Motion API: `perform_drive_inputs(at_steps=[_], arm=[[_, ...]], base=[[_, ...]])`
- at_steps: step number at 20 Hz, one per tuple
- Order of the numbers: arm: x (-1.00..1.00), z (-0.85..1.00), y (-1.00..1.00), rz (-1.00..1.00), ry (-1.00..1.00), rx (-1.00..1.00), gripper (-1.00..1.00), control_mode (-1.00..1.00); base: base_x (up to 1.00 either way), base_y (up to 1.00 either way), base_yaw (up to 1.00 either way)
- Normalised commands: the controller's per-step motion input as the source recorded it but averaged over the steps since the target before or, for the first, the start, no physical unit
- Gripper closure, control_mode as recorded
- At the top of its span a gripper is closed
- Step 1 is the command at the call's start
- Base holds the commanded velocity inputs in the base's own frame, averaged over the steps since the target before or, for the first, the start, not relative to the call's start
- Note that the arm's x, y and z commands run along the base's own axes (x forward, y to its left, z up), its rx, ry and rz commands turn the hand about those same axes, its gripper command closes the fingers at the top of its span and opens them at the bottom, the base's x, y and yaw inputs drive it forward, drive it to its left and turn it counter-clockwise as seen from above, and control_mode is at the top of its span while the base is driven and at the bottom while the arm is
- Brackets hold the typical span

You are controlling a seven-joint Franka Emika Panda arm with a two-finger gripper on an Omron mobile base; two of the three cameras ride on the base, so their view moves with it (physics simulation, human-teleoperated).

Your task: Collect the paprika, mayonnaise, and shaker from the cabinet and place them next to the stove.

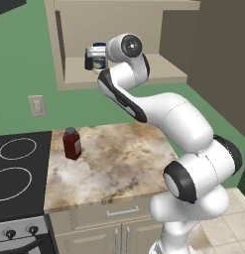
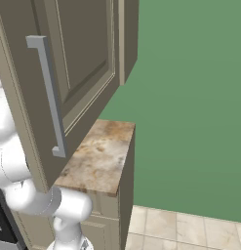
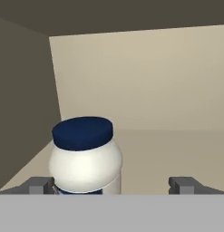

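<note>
The mayonnaise (image 1: 99, 58), a squat white jar with a dark blue lid, stands on the shelf of the beige open cabinet (image 1: 124, 74). My gripper (image 1: 89, 57) reaches into the cabinet at the jar. In the hand view the mayonnaise (image 3: 85, 156) stands between my open gripper's (image 3: 112, 186) fingertips (image 3: 38, 185), much nearer the left one, with no contact visible. The paprika (image 1: 72, 143), a dark red-brown bottle, stands upright on the counter just right of the black stove (image 1: 15, 168). The shaker is out of view.
The marbled counter (image 1: 114, 163) stretches right of the paprika, over a drawer and doors. A light switch (image 1: 37, 105) is on the green wall. In the right base view a tall cabinet door with a grey handle (image 2: 49, 97) looms close, above the counter's end (image 2: 100, 156).
</note>
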Motion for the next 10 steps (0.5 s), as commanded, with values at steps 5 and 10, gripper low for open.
perform_drive_inputs(at_steps=[5,10], arm=[[0.01,0.00,0.28,0.01,0.00,0.00,-1.00,-1.00],[0.07,0.04,0.03,0.00,0.00,0.00,-1.00,-1.00]], base=[[0.00,0.00,0.00],[0.00,0.00,0.00]])
